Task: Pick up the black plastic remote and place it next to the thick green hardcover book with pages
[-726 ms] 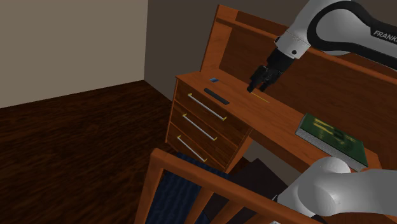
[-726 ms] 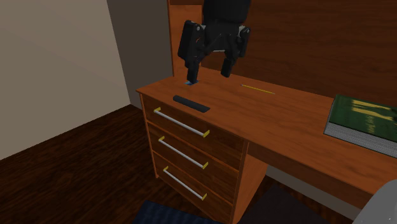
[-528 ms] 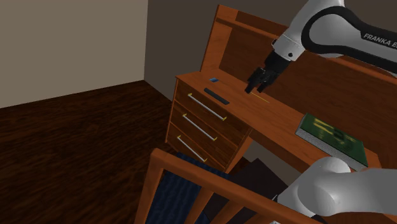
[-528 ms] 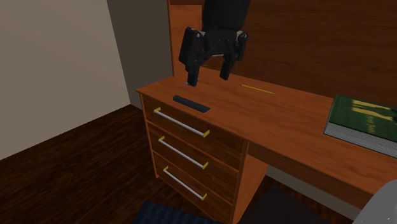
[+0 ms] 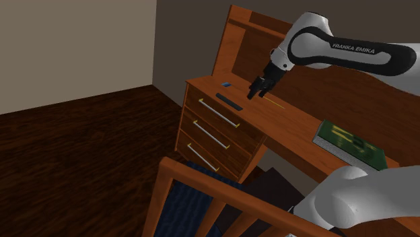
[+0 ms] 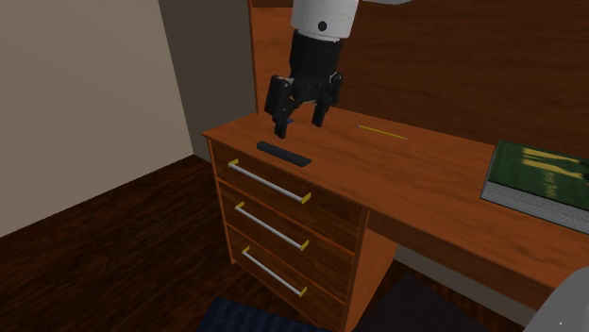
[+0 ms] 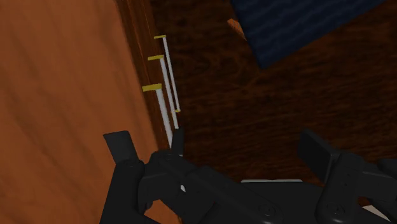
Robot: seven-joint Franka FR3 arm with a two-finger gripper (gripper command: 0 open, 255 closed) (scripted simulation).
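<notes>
The black remote [image 5: 229, 102] [image 6: 283, 153] lies flat on the wooden desk [image 5: 296, 124] [image 6: 415, 179], along the front edge above the drawers. My gripper [image 5: 256, 92] [image 6: 299, 123] hangs open a little above the desk, just behind the remote and apart from it, holding nothing. In the wrist view the gripper [image 7: 216, 149] has its fingers spread wide over the desk's front edge. The thick green book [image 5: 350, 143] [image 6: 543, 184] lies flat at the other end of the desk, far from the gripper.
A thin yellow pencil [image 5: 274, 103] [image 6: 382, 133] lies behind the gripper. A small dark object [image 5: 227, 85] sits near the desk's corner. Three drawers with metal handles [image 6: 269, 181] [image 7: 165, 95] front the desk. A blue-cushioned chair [image 5: 195, 202] [image 7: 299, 25] stands before it.
The gripper has moved from above the pencil toward the desk's front corner and the remote, dropped lower and turned about its axis. The remote and book have not moved.
</notes>
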